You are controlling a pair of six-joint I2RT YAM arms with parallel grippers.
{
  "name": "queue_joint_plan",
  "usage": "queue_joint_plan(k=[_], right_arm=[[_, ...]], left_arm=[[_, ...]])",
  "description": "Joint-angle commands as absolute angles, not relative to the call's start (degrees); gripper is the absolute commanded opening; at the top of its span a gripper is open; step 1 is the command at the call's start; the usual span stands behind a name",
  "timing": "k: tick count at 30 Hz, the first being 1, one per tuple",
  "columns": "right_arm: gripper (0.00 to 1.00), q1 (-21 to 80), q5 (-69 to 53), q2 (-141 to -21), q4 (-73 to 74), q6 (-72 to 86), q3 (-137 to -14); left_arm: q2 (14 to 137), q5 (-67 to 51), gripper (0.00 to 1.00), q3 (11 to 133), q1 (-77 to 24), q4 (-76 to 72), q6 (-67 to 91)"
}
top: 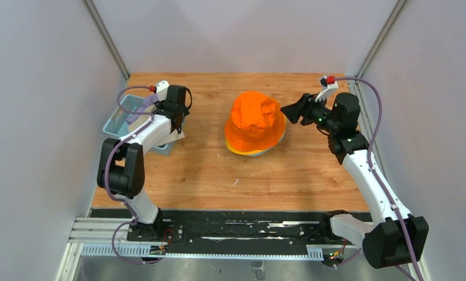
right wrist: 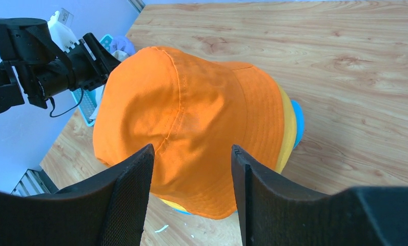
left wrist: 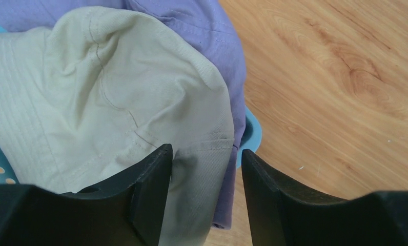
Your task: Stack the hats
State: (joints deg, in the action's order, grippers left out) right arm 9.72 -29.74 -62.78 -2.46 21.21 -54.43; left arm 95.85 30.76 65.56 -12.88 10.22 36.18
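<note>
An orange hat (top: 255,122) sits domed at the table's middle, on top of a yellow hat (right wrist: 288,128) and a teal hat (right wrist: 297,120) whose brims peek out beneath it. My right gripper (top: 292,109) hovers open just right of this stack with nothing between its fingers (right wrist: 125,195). A beige hat (left wrist: 104,97) lies over a lavender hat (left wrist: 212,31) in the basket. My left gripper (left wrist: 206,156) is down on them and open. A fold of beige brim lies between its jaws: the left finger (left wrist: 150,195) touches it and the right finger (left wrist: 263,200) stands clear.
A light blue plastic basket (top: 116,120) stands at the table's left edge under the left arm; its rim (left wrist: 252,134) shows beside the hats. Grey walls close in left, right and back. Bare wooden tabletop (top: 219,175) lies in front of the stack.
</note>
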Motion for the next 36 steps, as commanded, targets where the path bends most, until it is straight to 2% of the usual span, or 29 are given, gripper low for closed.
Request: queue_joint_plan(k=[1, 13, 17, 23, 27, 36], right_arm=[[0.57, 8.9, -29.8, -62.2, -2.5, 20.4, -53.4], [0.57, 8.9, -30.4, -62.4, -3.4, 21.3, -52.4], [0.57, 9.0, -30.5, -62.2, -3.5, 21.4, -52.2], [0.57, 8.9, -30.3, -61.6, -3.4, 21.3, -52.0], [0.57, 8.9, -30.2, -61.4, -3.3, 21.3, -52.0], [0.56, 8.9, -30.2, -61.3, -4.2, 21.4, -51.1]], left_arm=[[94.7, 33.4, 0.56, 66.3, -12.4, 9.1, 35.3], [90.9, 34.2, 0.56, 63.0, -12.2, 7.2, 34.8], [90.8, 34.5, 0.45, 62.5, -12.1, 7.0, 34.6], [90.4, 34.0, 0.16, 61.6, -11.9, 6.6, 34.9], [86.7, 32.9, 0.03, 60.7, -12.0, 5.1, 34.0], [67.1, 20.8, 0.00, 61.5, -12.0, 2.6, 28.7]])
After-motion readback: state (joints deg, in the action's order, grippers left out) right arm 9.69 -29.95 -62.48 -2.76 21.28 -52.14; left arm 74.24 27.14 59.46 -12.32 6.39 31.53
